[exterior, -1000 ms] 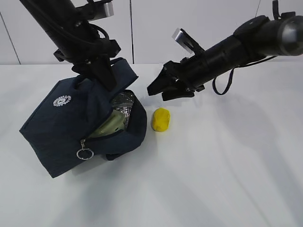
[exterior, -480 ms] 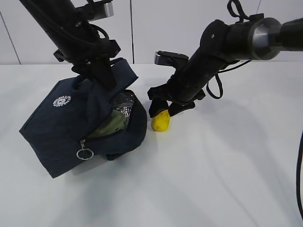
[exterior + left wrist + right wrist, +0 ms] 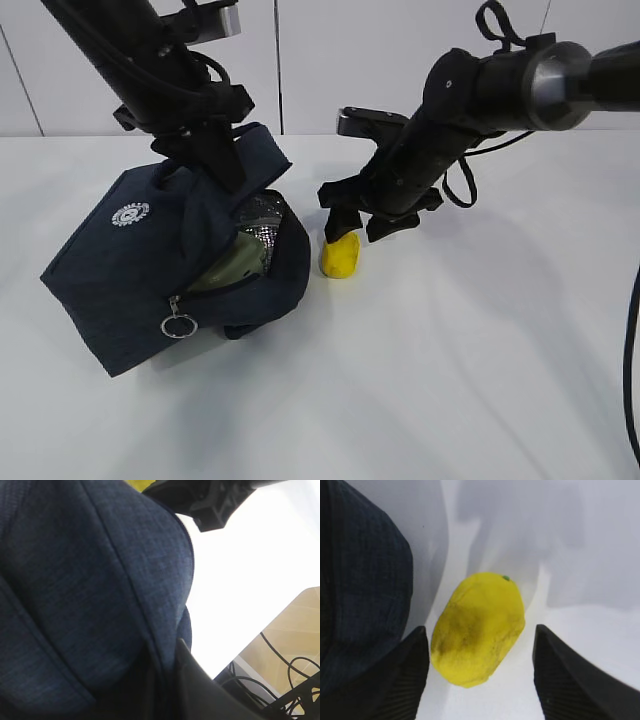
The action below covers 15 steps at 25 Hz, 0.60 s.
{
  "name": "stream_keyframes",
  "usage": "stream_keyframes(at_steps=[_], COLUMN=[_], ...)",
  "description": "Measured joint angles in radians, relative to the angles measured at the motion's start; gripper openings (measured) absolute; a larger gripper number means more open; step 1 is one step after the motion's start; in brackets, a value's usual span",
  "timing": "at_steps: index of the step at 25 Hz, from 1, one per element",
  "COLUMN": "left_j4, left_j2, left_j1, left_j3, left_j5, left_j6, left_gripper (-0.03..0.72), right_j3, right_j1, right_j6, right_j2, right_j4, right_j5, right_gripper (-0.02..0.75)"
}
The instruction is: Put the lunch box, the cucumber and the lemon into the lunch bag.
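Note:
The navy lunch bag (image 3: 150, 260) lies tilted on the white table with its mouth open to the right; it fills the left wrist view (image 3: 90, 590). The pale green lunch box (image 3: 235, 262) shows inside the mouth. The cucumber is hidden. My left gripper (image 3: 205, 150) is shut on the bag's upper fabric and holds it up. The yellow lemon (image 3: 340, 254) lies on the table just right of the bag, and shows in the right wrist view (image 3: 479, 628). My right gripper (image 3: 358, 226) is open just above it, one finger (image 3: 400, 680) on each side.
The bag's zipper ring pull (image 3: 179, 325) hangs at its front. The white table (image 3: 480, 350) runs to a pale wall behind. In the left wrist view the table's edge and floor cables (image 3: 285, 680) show at the lower right.
My right arm swung in from the upper right and came down over the lemon, its open jaws now straddling it. The left gripper and the bag have not moved.

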State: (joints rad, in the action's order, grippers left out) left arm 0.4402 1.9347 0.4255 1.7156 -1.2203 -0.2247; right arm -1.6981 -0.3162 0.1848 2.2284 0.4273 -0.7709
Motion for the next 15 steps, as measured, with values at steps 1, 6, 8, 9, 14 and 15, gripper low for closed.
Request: stream_keyframes(at_steps=[1, 6, 8, 9, 14, 15], left_j4=[0.000, 0.000, 0.000, 0.000, 0.000, 0.000], left_j2=[0.000, 0.000, 0.000, 0.000, 0.000, 0.000], left_j1=[0.000, 0.000, 0.000, 0.000, 0.000, 0.000], left_j3=[0.000, 0.000, 0.000, 0.000, 0.000, 0.000], left_j5=[0.000, 0.000, 0.000, 0.000, 0.000, 0.000], left_j6=[0.000, -0.003, -0.005, -0.005, -0.007, -0.007], left_gripper=[0.007, 0.007, 0.007, 0.007, 0.007, 0.007], right_j3=[0.000, -0.009, -0.015, -0.023, -0.035, -0.035], right_j1=[0.000, -0.001, -0.002, -0.005, -0.005, -0.005], right_j6=[-0.002, -0.004, -0.004, -0.004, -0.006, -0.006], right_j2=[0.005, 0.033, 0.042, 0.047, 0.069, 0.074], right_j4=[0.002, 0.031, 0.040, 0.043, 0.063, 0.063], right_j5=[0.005, 0.006, 0.008, 0.010, 0.014, 0.014], right_gripper=[0.485, 0.485, 0.485, 0.485, 0.484, 0.482])
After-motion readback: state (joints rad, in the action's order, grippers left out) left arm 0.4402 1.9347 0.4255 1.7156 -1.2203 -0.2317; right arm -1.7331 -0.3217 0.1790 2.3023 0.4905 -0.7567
